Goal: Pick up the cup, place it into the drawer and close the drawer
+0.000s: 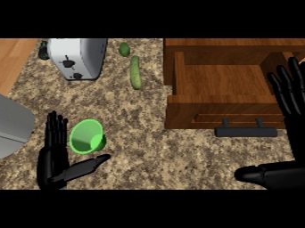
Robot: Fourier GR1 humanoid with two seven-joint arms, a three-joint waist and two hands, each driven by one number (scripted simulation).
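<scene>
A green cup (87, 136) stands upright on the speckled counter at the lower left, its mouth facing the view. My left hand (54, 153) is beside it on the left, open, fingers straight up and thumb stretched out under the cup, not touching it as far as I can see. The wooden drawer (222, 111) stands pulled open at the right, empty inside, with a dark handle (245, 131) on its front. My right hand (298, 111) is open at the right edge, fingers up over the drawer's right side.
A silver toaster (79, 57) stands at the back left. A green cucumber and a small round green fruit lie between it and the drawer. A grey rounded object (4, 124) sits at the left edge. Wooden flooring shows at the far left.
</scene>
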